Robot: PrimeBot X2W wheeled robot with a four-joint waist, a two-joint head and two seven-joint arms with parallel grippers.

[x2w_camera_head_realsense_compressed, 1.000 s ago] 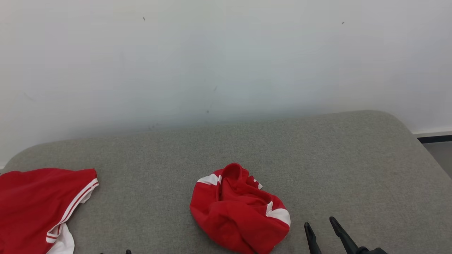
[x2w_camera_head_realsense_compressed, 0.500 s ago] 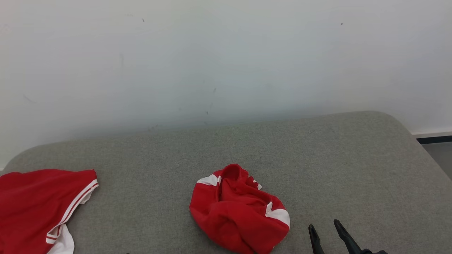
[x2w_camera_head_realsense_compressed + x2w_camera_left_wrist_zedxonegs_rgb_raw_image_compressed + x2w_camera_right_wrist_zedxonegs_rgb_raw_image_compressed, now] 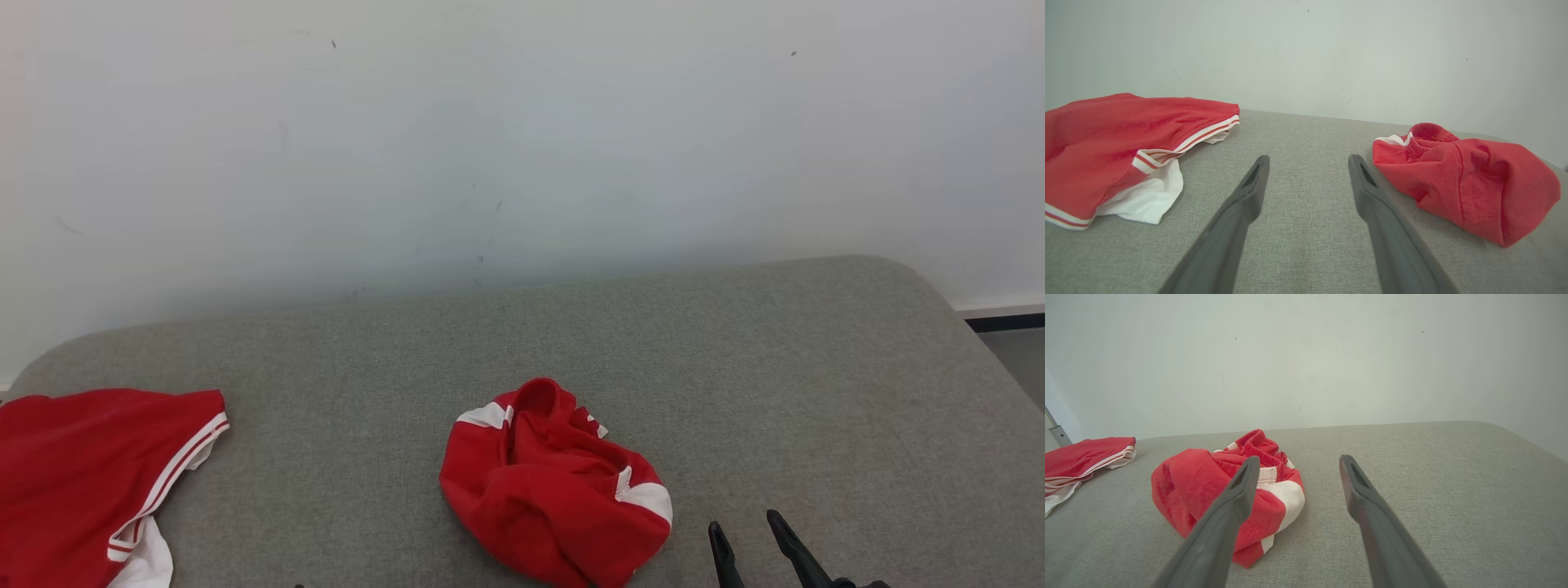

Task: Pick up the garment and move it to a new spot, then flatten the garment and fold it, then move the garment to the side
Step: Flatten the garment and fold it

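Crumpled red garment [image 3: 555,482] lies mid-surface [image 3: 816,367], toward the near edge. Just right of it is the right gripper [image 3: 744,529], fingers wide, empty, not touching. The left gripper [image 3: 1308,163] also has fingers wide and empty, between the crumpled one and a striped red garment [image 3: 82,474] at far left.

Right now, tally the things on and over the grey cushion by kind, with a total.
Red-and-white garments: 2 (crumpled garment, flat garment)
End effectors: 2 (left end effector, right end effector, both open)
Total: 4
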